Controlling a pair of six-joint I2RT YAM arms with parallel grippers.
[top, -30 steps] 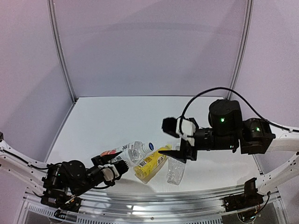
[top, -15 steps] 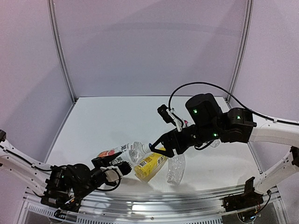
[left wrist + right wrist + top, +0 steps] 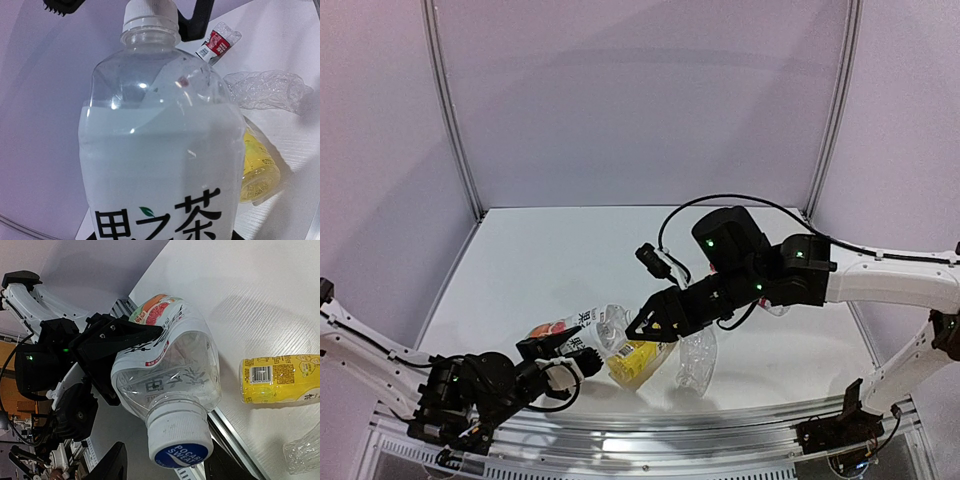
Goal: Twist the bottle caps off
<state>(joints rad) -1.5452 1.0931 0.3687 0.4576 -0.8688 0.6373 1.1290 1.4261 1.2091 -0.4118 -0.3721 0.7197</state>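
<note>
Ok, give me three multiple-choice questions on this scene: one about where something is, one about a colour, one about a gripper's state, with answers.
1. Where is the yellow bottle?
A) lying on the table
B) standing upright
C) held off the table

2. What colour is the top of the cap on the fruit-label bottle?
A) red
B) yellow
C) blue

3. The left gripper is:
A) open
B) shut on the fruit-label bottle
C) out of view

Answers: 1 A, it lies on its side on the white surface; 2 C, the right wrist view shows a blue top over white sides; 3 B, it clamps the bottle's labelled body.
</note>
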